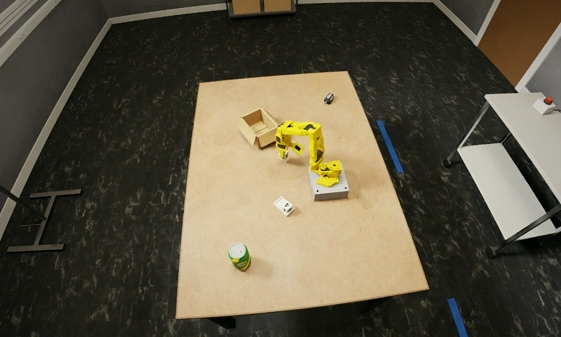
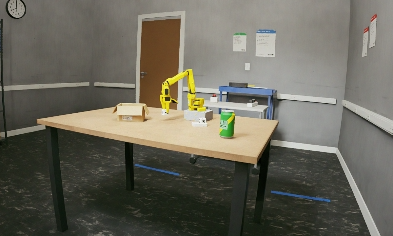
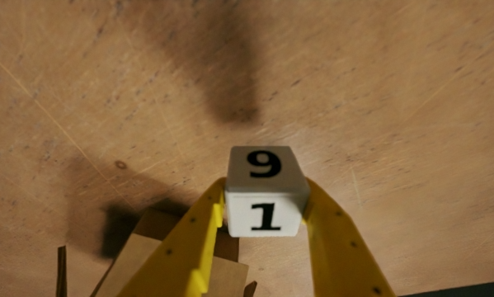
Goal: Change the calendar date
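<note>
Your gripper clamps a white number cube above the tabletop, at the wrist view's lower center. Only that close-up shows you its 9 and 1, both in black; the exterior view adds the soda can's full side, right of center. The cube's faces against the fingers are hidden from you, and the cardboard box is cut off at the wrist view's bottom edge. Below center in the top view, the white calendar tray holds a second cube, a black 3 facing the exterior camera.
</note>
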